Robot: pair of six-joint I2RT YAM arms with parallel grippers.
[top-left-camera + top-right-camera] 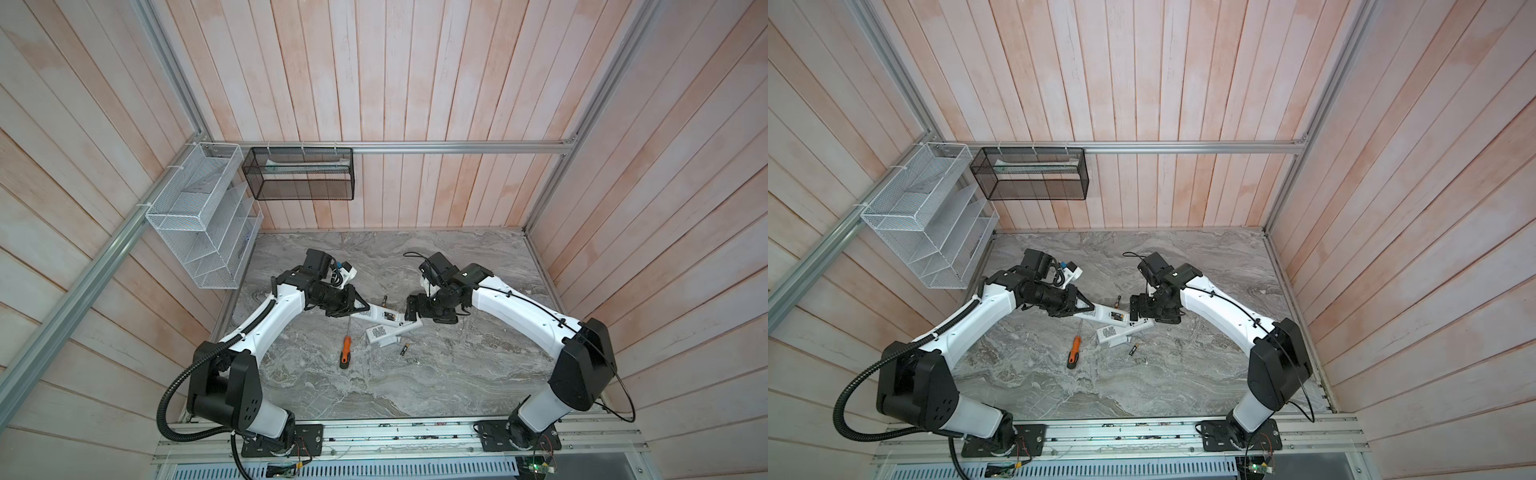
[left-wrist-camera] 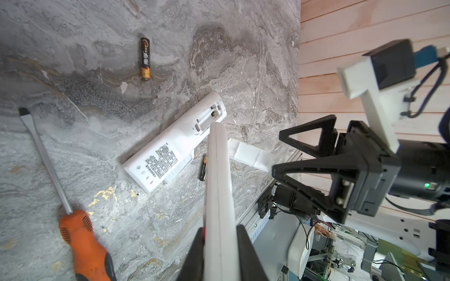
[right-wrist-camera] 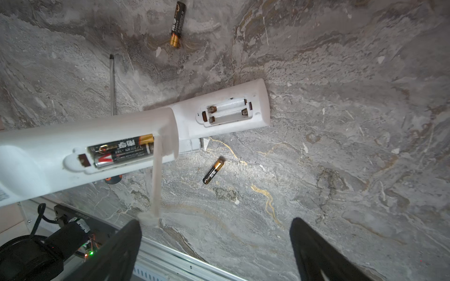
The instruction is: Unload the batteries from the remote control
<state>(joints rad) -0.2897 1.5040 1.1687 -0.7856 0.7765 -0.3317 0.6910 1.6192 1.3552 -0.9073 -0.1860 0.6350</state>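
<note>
- Two batteries (image 3: 121,150) sit side by side in the open bay of the held remote (image 3: 48,146); the job isn't finished until both are out.
- Left gripper (image 2: 220,240) is clamped on one end of the held remote, squeezing its sides. With only one end gripped, a push from the other arm could lever or twist the remote out of the jaws.
- Right gripper (image 3: 216,222) is spread wide with nothing between its fingers. The batteries lie off to one finger's side and ahead of the fingertips, not between them.
- Risk: jaws this wide may straddle the whole casing, and closing then pinches plastic, not a cell.
- Risk: the cells look slim, smooth and seated tight against the contacts. A fingertip pry could slip, or pop one out to roll across the table (image 1: 415,374).
- Risk: the held remote's free end hangs over the empty remote (image 3: 231,107); I can't tell whether they touch. A downward press could shove it.
- Already out: one loose battery (image 3: 213,170) lies just ahead of the right gripper, roughly in line with the gap. A second loose battery (image 3: 177,24) lies well beyond, past both remotes.
- Screwdriver (image 2: 82,238) lies beside the left gripper, apart from it; a low sweep could catch its shaft.
</note>
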